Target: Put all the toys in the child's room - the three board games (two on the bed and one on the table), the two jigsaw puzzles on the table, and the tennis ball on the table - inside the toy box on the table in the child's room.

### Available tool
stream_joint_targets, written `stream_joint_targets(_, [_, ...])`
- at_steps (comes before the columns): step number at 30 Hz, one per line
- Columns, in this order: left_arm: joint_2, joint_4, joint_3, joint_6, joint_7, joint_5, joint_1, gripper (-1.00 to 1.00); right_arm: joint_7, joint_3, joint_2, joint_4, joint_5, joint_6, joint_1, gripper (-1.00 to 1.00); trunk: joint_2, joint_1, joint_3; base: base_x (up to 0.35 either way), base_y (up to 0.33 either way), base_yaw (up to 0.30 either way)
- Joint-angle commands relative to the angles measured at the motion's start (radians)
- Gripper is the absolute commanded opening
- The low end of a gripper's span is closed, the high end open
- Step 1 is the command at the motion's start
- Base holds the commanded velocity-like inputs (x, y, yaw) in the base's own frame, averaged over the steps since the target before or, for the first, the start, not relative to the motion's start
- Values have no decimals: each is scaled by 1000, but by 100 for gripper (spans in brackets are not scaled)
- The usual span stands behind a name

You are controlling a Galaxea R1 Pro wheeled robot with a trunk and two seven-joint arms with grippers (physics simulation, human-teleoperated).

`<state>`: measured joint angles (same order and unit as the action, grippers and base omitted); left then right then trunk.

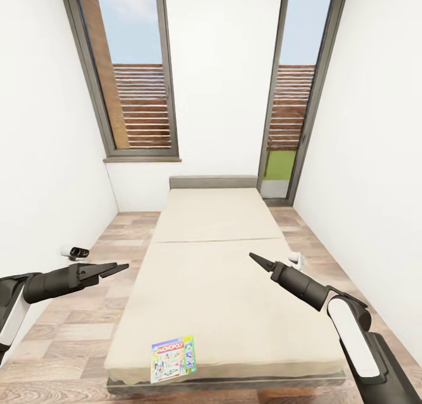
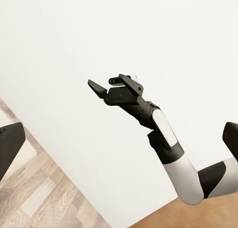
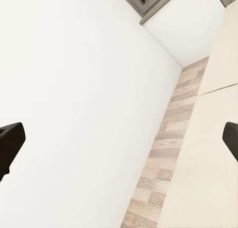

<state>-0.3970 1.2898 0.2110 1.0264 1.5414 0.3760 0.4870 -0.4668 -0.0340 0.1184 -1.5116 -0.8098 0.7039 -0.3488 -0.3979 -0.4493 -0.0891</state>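
One board game (image 1: 172, 358), a green-and-white box with a red Monopoly logo, lies flat on the beige bed (image 1: 223, 275) at its near edge, left of the middle. My left gripper (image 1: 120, 269) hangs open over the floor beside the bed's left side, far above the box. My right gripper (image 1: 254, 257) is over the bed's right half, open and empty, and also shows as the right gripper (image 2: 102, 84) before the white wall. Wide-apart fingertips (image 3: 10, 143) frame the right wrist view. The toy box, the table, the jigsaw puzzles and the tennis ball are out of view.
The bed runs lengthwise toward a wall with two tall windows (image 1: 138, 76). White walls close in on both sides, leaving narrow strips of wood-plank floor (image 1: 70, 328). A small white-and-black camera (image 1: 75, 252) sits on my left arm, a white one (image 1: 297, 259) on my right.
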Motion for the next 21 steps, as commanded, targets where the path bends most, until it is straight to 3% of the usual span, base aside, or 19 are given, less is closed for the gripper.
stream_joint_targets(1, [0, 0, 0, 11, 3, 0, 1, 100, -1, -1, 0, 0, -3, 7, -1, 100, -2, -1, -1, 0, -135, 0])
stream_joint_targets(9, [0, 0, 1, 11, 5, 0, 1, 100, -2, -2, 0, -1, -3, 8, -1, 100, -2, -1, 8, 0, -234, 16])
stream_joint_targets(21, [0, 0, -5, 11, 5, 0, 1, 100, 5, -3, -2, 1, -3, 8, -1, 100, -2, -1, 9, 0, -103, 2])
